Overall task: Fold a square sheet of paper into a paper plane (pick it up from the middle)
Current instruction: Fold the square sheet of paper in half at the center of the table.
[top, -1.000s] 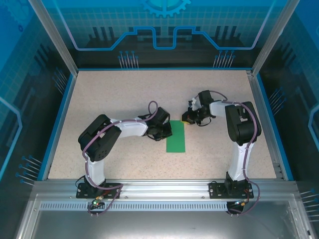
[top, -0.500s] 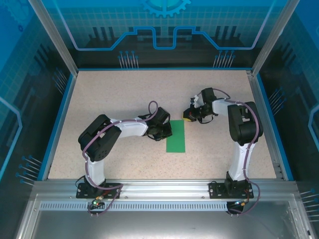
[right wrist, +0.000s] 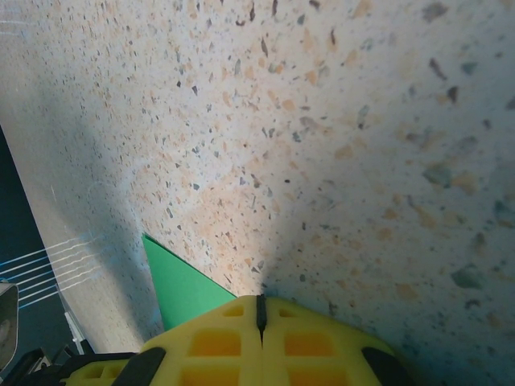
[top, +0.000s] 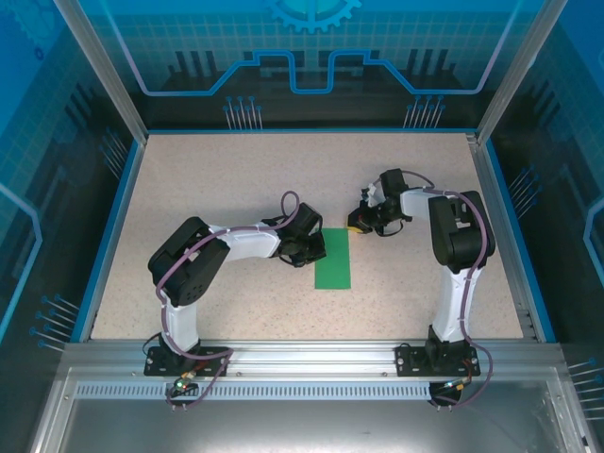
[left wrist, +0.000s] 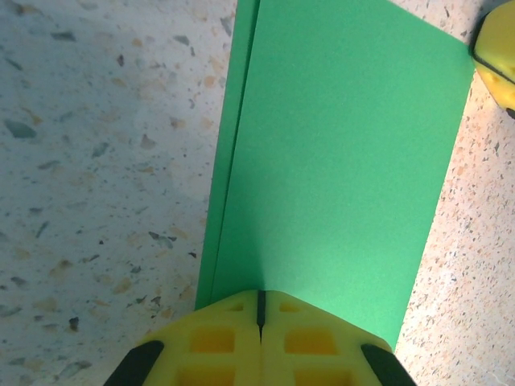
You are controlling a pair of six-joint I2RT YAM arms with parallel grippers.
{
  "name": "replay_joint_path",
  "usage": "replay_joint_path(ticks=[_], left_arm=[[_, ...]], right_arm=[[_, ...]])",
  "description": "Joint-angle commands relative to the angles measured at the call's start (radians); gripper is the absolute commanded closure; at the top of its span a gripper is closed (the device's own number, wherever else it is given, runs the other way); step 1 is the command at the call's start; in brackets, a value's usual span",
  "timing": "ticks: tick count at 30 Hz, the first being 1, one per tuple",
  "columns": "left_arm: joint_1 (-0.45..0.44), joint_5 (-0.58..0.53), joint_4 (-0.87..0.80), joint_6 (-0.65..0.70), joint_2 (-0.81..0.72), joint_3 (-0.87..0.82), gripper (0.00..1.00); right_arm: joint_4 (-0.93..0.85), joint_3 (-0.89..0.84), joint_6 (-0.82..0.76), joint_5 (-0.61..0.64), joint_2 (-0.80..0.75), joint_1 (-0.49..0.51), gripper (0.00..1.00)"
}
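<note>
paper [top: 332, 260] — folded green strip, flat mid-bench [top: 217, 179]; layered edge along one side | left fingers [left wrist: 233, 322] shut, tips at its edge | right fingers [right wrist: 298, 322] shut — just beside its corner

From my overhead camera, the speckled tabletop [top: 236, 179] is lit brightly and evenly from above. I see only small, soft shadows hugging the left arm [top: 241, 243] and right arm [top: 458, 236]. The blue enclosure panels [top: 57, 189] look dimmer, with faint reflections. On my left wrist camera, the square sheet of paper [left wrist: 338, 145] is crisp and evenly green. A pale grey shadow lies on the tabletop to its left, and the yellow fingers [left wrist: 209, 342] are slightly soft. On my right wrist camera, a broad shadow darkens the left side, and the tabletop's specks blur toward the lower right.
</note>
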Motion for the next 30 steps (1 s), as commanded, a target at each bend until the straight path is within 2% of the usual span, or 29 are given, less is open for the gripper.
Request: replay_joint_path(ticks=[1, 8, 23, 30], left_arm=[[-0.009, -0.040, -0.161, 0.027, 0.036, -0.033, 1.00], [-0.009, -0.041, -0.160, 0.029, 0.036, -0.033, 1.00], [-0.009, -0.039, -0.155, 0.026, 0.035, -0.040, 1.00], [-0.010, -0.041, -0.151, 0.026, 0.031, -0.045, 1.00]], right_arm=[[-0.055, 0.001, -0.010, 0.037, -0.011, 0.001, 1.00], [-0.039, 0.001, 0.003, -0.040, -0.083, 0.005, 1.00], [-0.058, 0.010, -0.007, 0.028, 0.021, 0.036, 1.00], [-0.080, 0.002, -0.018, -0.026, -0.088, 0.021, 1.00]])
